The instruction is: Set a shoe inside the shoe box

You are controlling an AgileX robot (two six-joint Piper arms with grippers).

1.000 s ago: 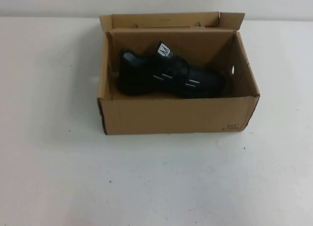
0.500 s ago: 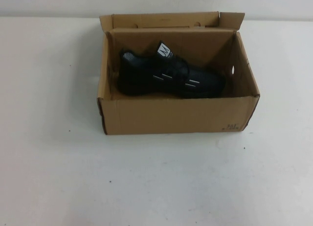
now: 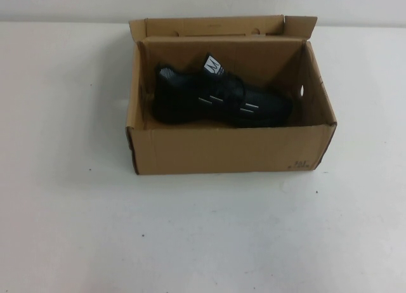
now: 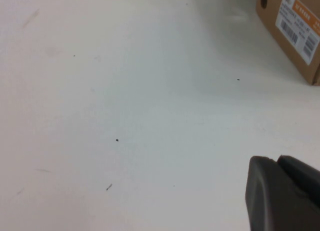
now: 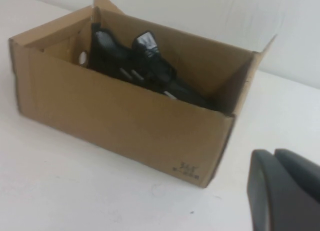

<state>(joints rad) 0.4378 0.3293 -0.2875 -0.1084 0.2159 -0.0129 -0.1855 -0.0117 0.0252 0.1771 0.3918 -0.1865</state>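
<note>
Black mesh on the shoe (image 3: pixel 219 99), with short white dashes along its side, black laces and a white tongue label; lying on its side inside the shoe box (image 3: pixel 228 150), toe toward the robot's right, heel toward the left, also visible above the near wall from the right wrist view (image 5: pixel 145 66)

Brown corrugated cardboard, rectangular, open on top, small flaps standing up along the far edge, a round hole in the right-hand wall, small dark print at the near right corner (image 5: pixel 187 168); from the left wrist view, only one corner of it showing (image 4: pixel 292 28), with a round hole and a white and orange barcode label (image 4: pixel 297 23)

White, matte surface (image 3: pixel 203 236), lightly speckled with a few tiny dark marks; pale wall behind

Left gripper (image 4: pixel 282 193) off to the left of the box, low over bare surface, only a dark rounded edge in view, grasp state impossible to tell

Right gripper (image 5: pixel 285 188) near the box's printed corner, apart from it, only a dark grey rounded edge showing, grasp state likewise impossible to tell
</note>
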